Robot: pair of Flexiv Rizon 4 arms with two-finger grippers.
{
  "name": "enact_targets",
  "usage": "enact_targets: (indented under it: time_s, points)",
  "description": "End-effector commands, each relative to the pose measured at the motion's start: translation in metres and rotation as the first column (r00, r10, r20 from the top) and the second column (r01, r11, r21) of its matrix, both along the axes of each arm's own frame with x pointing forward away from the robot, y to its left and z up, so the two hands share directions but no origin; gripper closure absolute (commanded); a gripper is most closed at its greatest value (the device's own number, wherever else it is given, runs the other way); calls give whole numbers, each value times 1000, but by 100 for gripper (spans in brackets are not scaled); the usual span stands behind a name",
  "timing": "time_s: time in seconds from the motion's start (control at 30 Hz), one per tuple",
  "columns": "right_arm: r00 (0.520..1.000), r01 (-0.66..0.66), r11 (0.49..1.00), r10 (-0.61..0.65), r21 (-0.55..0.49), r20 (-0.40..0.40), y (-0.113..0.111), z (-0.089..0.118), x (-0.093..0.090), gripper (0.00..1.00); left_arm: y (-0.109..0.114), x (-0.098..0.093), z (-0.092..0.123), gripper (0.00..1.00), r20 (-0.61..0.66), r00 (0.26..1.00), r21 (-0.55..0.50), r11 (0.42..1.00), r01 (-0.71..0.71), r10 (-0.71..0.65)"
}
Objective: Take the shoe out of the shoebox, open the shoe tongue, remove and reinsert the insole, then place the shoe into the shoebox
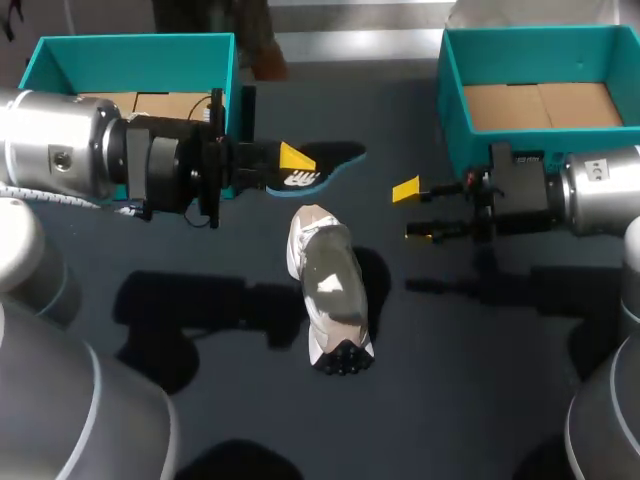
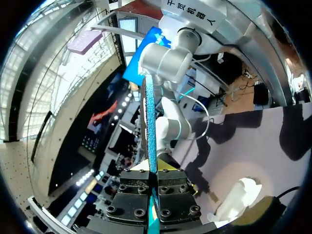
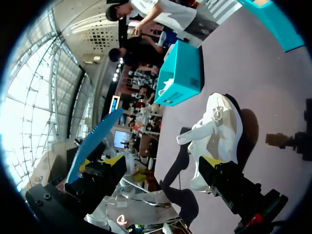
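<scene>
1. insole pinched edge-on in the closed left gripper, far of centre;
2. shoe lies mid-table, just near of it;
3. right gripper gapes wide, holding nothing;
4. shoeboxes far left and far right.

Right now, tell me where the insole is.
In the head view the insole is clamped in the left arm's jaws, left of centre, beside the left box and just beyond the shoe.

Shoebox looks cardboard, shoe cloth, table matt.
</scene>
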State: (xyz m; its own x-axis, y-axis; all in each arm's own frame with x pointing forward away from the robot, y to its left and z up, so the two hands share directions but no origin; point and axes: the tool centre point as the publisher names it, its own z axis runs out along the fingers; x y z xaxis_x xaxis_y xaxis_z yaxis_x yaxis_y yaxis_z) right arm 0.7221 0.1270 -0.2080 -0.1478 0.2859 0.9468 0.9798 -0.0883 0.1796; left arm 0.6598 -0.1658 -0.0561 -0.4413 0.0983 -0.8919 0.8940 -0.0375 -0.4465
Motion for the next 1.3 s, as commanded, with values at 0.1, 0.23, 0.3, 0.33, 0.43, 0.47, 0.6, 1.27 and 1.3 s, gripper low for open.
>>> enact_targets:
  time_s: [0.1, 0.23, 0.3, 0.33, 0.43, 0.47, 0.6, 1.27, 1.3]
  points:
    - [1000, 2, 1000, -2, -3, -1, 2, 0, 0, 0, 3, -14, -9, 100, 165, 983, -116, 991, -66, 84]
    - [1000, 2, 1000, -2, -3, -1, 2, 0, 0, 0, 3, -14, -9, 100, 165, 983, -116, 991, -66, 84]
    - [1000, 2, 1000, -2, -3, -1, 2, 0, 0, 0, 3, -14, -9, 100, 165, 983, -116, 991, -66, 84]
    - [1000, 2, 1000, -2, -3, -1, 2, 0, 0, 0, 3, -14, -9, 100, 165, 983, -116, 991, -66, 84]
    - [1000, 20, 1000, -20, 6, -8, 0, -3, 0, 0, 5, -16, -15, 100, 197, 978, -106, 993, -52, 73]
    - [999, 36, 999, -36, 6, -19, -1, -2, 2, 0, 10, -15, -20, 100, 208, 975, -110, 992, -61, 83]
    - [996, 76, 997, -75, 21, -36, -3, 9, 8, 0, 21, -11, -41, 100, 343, 938, -6, 998, -63, 61]
    - [999, -12, 996, 16, 88, -39, 39, 55, 12, 0, 19, 10, -90, 100, 534, 845, 24, 1000, -17, 1]
    - [999, -19, 996, 22, 89, -39, 41, 56, 11, 8, 16, 11, -91, 100, 544, 839, 24, 1000, -13, -3]
